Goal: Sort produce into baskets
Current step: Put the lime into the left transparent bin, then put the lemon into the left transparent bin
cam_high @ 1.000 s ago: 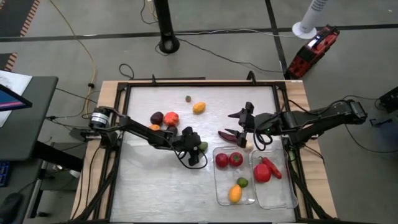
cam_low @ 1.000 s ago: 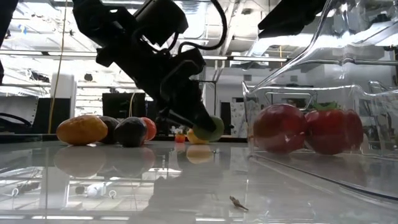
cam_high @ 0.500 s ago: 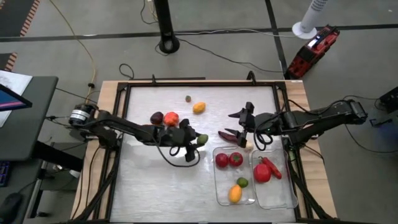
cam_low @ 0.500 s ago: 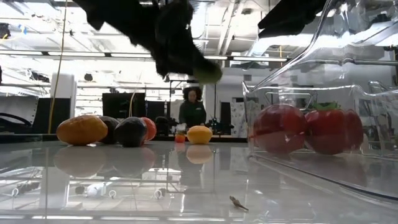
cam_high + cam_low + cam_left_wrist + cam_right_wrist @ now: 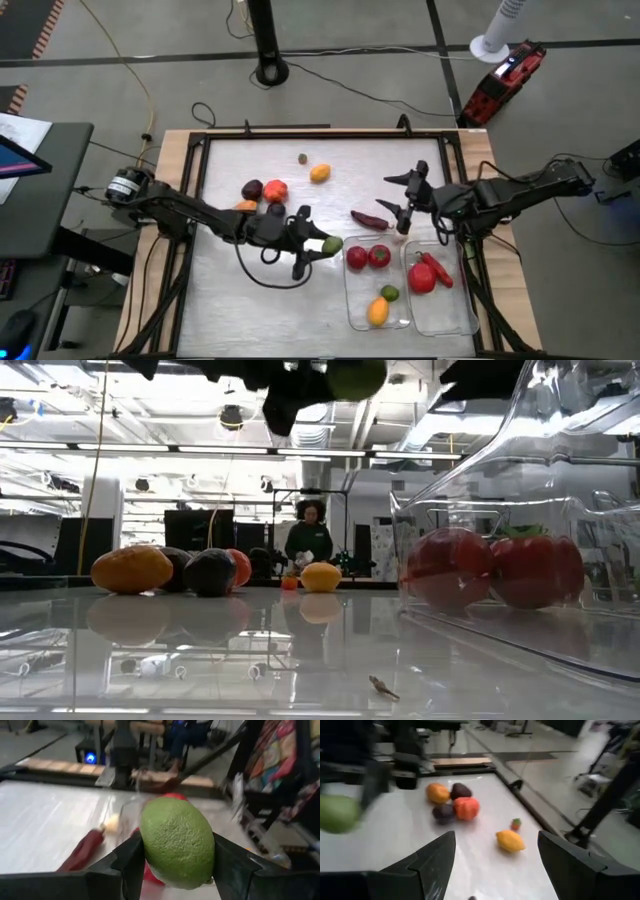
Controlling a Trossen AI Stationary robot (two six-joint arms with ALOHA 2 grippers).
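Note:
My left gripper (image 5: 324, 245) is shut on a green lime (image 5: 330, 244), in the air just left of the two clear bins; the lime also shows in the low view (image 5: 357, 374) and in the left wrist view (image 5: 177, 842). The left bin (image 5: 347, 300) holds two red tomatoes, a small green fruit and an orange-yellow one. The right bin (image 5: 470, 300) holds red produce. My right gripper (image 5: 403, 197) is open and empty, above the table beyond the bins; it also shows in its wrist view (image 5: 497, 870). A dark red chili (image 5: 368, 220) lies on the table left of it. My left gripper pinches the lime's two opposite sides (image 5: 146, 845) between its two fingers. The fingers come roughly level from the table's left. The lime is lifted clear of the table, and its far end sticks out past the fingertips.
A dark purple, a red and an orange piece lie in a cluster (image 5: 262, 192) at the table's left middle. A yellow lemon (image 5: 320, 173) and a small piece (image 5: 302, 158) lie farther back. A person shows in the room beyond the table (image 5: 308, 540).
My left gripper has risen from the table with the lime and gone toward the bins; the lime is now lifted well clear. My right gripper has drawn back toward the table's right edge, away from the chili, which stays on the table.

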